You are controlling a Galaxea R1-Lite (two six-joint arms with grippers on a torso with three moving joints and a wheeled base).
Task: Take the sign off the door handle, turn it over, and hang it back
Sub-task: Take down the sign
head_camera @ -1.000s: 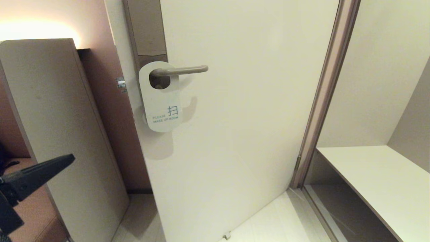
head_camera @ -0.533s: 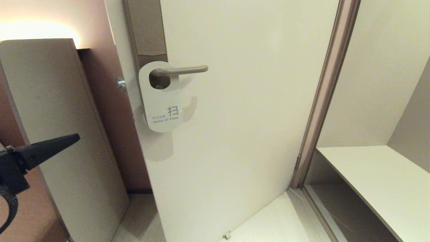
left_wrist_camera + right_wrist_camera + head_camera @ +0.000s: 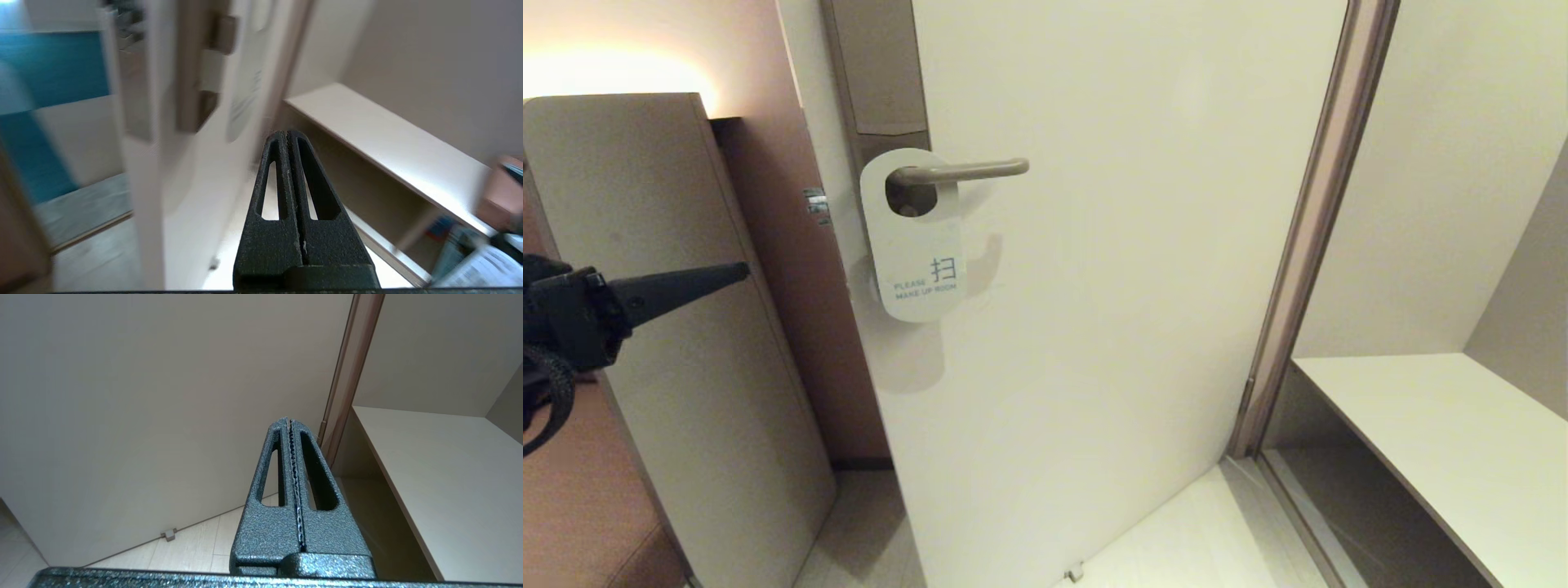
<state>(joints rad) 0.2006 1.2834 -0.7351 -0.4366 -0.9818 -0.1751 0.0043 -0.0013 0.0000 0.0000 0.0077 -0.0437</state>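
The door (image 3: 1111,286) fills my head view, standing ajar, its lock edge toward my left. On that edge the lock plate (image 3: 882,77) carries the door handle (image 3: 968,171), a level lever pointing right. The sign (image 3: 913,245) hangs from the lever by its round hole, close to the plate, white face out with blue lettering, lower end free against the door.

My left gripper (image 3: 731,274) enters from the left edge of the view, well apart from the sign and roughly level with its lower half; fingers pressed together, nothing held. My right gripper (image 3: 291,424) is parked low before the door, fingers likewise together and empty.

Step in hand, as I judge it: approach. To do it well I must part the left fingers before arrival, pinch the sign's free lower end, then slide the hole rightward along the lever to its tip rather than pull outward, which could tear the card.
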